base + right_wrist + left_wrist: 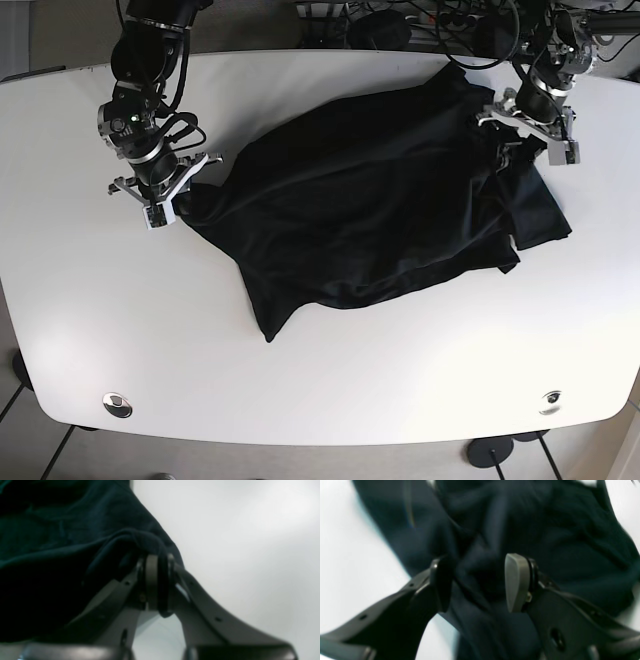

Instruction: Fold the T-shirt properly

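A dark T-shirt lies rumpled across the middle of the white table, spread from the left side of the base view up toward the far right corner. It is not flat: broad creases run through the body, one corner trails down toward the near edge, and a loose flap hangs out on the right.

In the base view the right gripper sits at the cloth's left edge. Its wrist camera shows the two pads pressed together with a fold of the T-shirt bunched up and over them, so it has the fabric pinched tight. Bare tabletop fills the rest of that view.

The left gripper is over the upper right part of the shirt, near the far edge of the table. From its own camera the fingers stand well apart, a grey pad on one side and a dark one on the other, with the left gripper over the T-shirt. The fabric lies below the jaws, and they are not closed on it; the picture is blurred, and I cannot tell whether either pad touches the cloth.

Behind the table, cables lie tangled on the floor.
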